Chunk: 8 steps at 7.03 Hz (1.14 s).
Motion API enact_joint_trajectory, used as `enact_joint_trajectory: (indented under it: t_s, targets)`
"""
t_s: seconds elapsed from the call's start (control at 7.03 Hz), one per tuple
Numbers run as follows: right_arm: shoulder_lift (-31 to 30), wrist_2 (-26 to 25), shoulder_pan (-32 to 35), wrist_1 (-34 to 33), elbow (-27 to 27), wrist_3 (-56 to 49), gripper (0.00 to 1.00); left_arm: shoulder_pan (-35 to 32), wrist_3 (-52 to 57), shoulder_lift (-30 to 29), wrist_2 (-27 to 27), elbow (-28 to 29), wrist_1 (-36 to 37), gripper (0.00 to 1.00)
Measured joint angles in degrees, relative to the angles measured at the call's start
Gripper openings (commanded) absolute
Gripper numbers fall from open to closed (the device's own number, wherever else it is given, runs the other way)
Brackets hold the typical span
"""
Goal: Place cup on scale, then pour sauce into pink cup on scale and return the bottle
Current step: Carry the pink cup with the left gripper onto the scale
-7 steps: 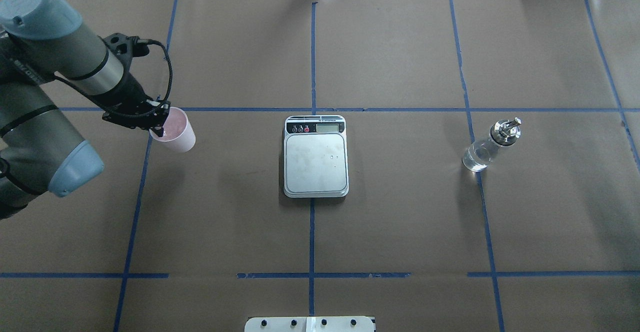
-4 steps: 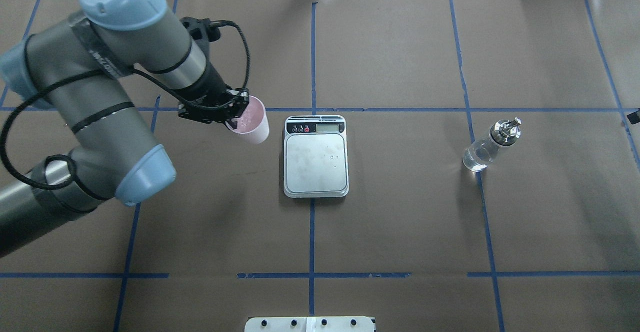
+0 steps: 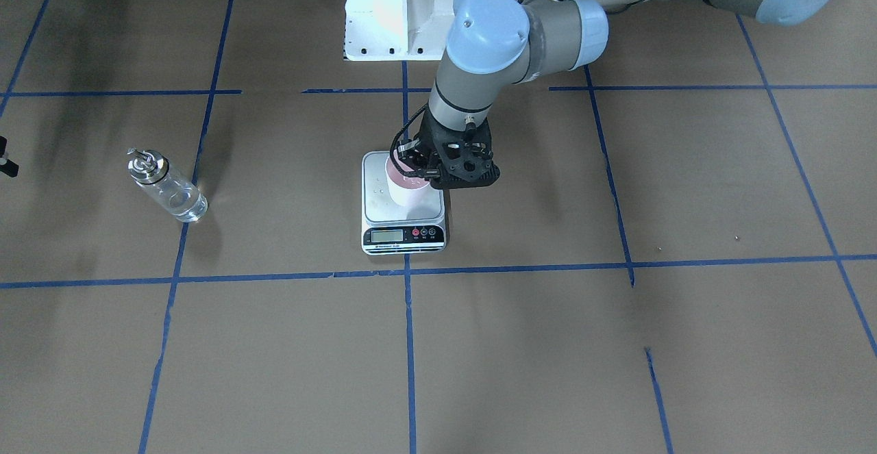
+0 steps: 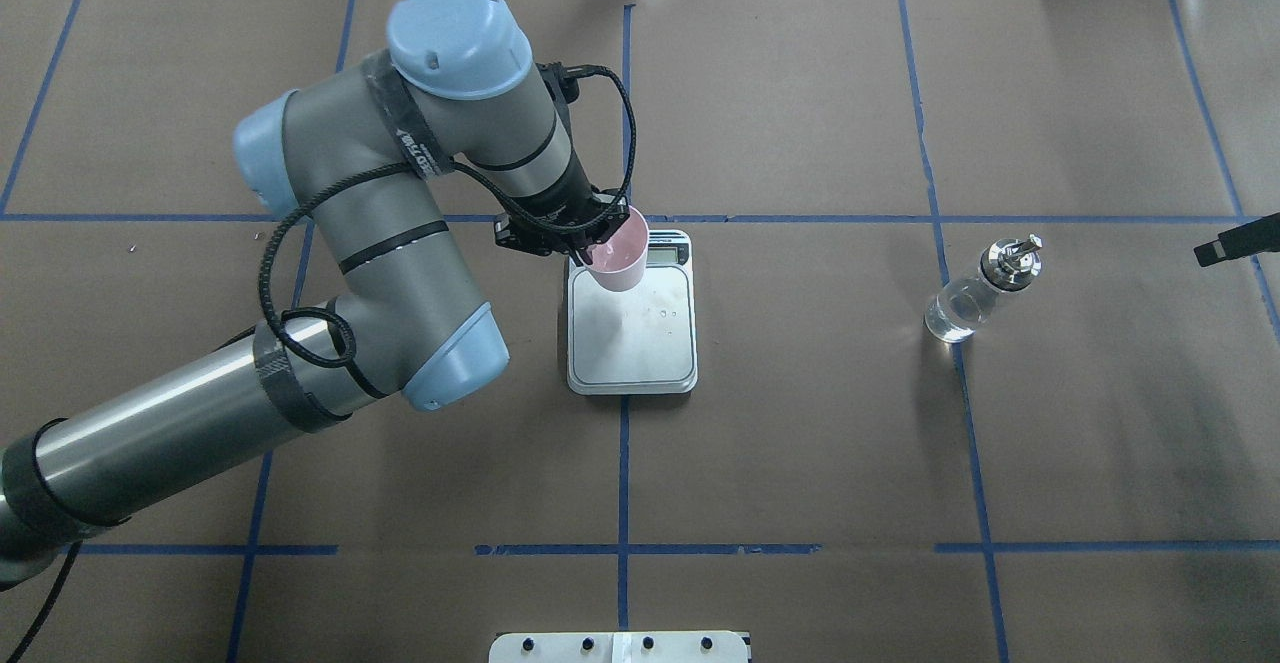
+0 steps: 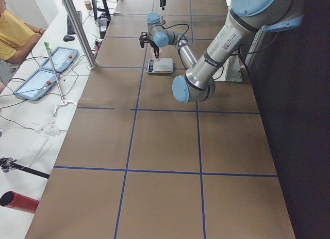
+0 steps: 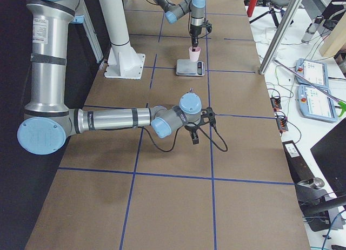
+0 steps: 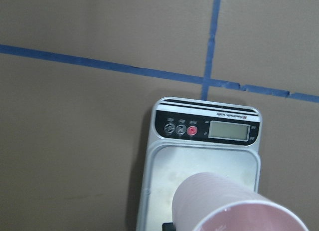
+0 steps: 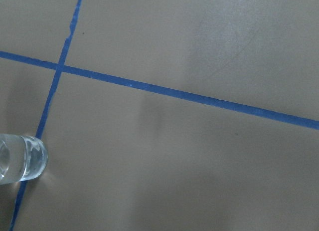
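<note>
Scale [image 4: 632,343]: mid surface [image 4: 800,443], display end away from robot.
Cup [image 4: 620,255]: upright over scale platform; contact with platform not discernible.
Left claw [image 4: 588,243]: on cup rim, at cup's left side.
Bottle [image 4: 975,295]: standing on surface, well right of scale.

The cup [image 4: 620,248] is pale pink; the scale [image 4: 632,333] silver with a black strip; the desk [image 4: 800,443] brown with blue grid lines.
</note>
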Motion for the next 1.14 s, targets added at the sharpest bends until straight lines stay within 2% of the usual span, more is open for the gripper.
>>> enact_joint_trajectory:
  t_s: [0.71, 1.0, 1.14]
  targets:
    - [-0.4, 0.6, -1.2, 1.2, 0.6, 2.1, 1.00, 2.1, -0.5, 0.0, 1.0, 1.6, -0.8, 0.00]
    - [-0.4, 0.7, -1.8, 1.6, 1.4, 4.1, 1.00, 2.1, -0.5, 0.2, 1.0, 1.6, -0.8, 0.32]
    - [-0.7, 0.7, -2.5, 3.0, 1.8, 5.6, 1.00, 2.2, -0.5, 0.3, 1.0, 1.6, -0.7, 0.37]
